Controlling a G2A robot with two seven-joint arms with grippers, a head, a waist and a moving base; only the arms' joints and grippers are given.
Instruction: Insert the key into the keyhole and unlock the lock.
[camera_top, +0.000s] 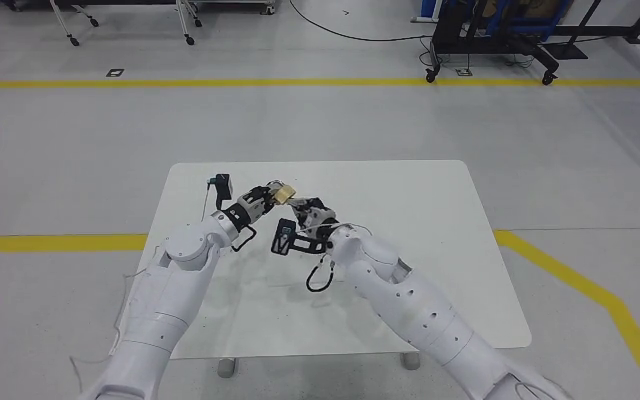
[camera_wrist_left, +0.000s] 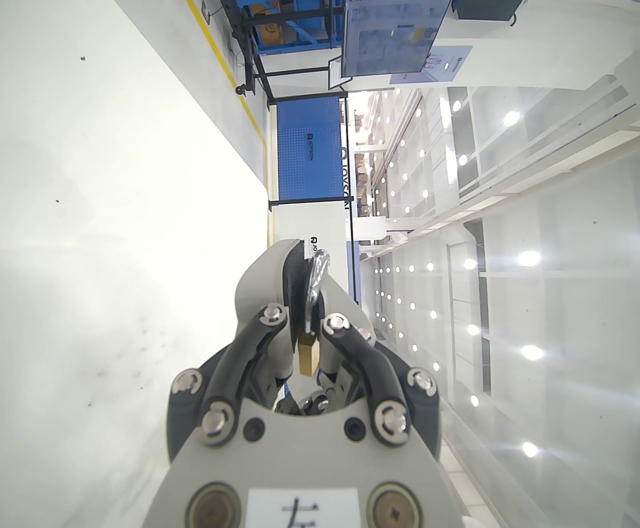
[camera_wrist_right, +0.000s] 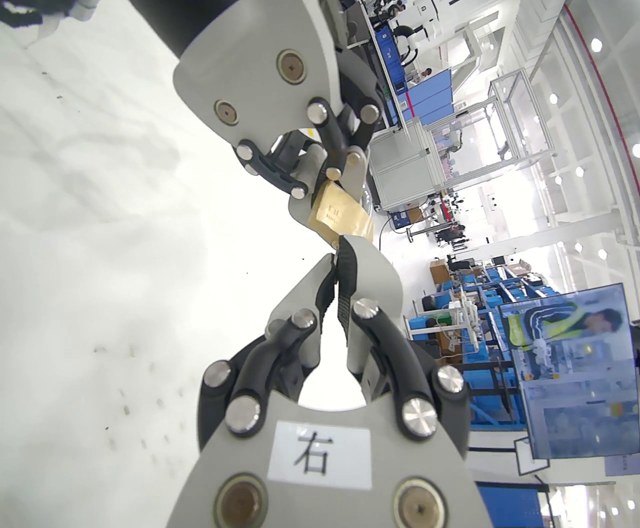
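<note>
Left gripper (camera_wrist_left: 311, 287) is clamping the brass lock (camera_wrist_right: 340, 215) up above the table (camera_top: 420, 200), while the right gripper (camera_wrist_right: 340, 257) is pinching fully closed right at the lock's free end.

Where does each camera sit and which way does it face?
Top: above the arms, looking down at the table; both arms and the lock show.
Left wrist: on the left arm, looking along the left gripper, shut on the lock.
Right wrist: on the right arm, looking past the right gripper at the lock.
Shared: both wrist views show the left gripper and lock.
</note>
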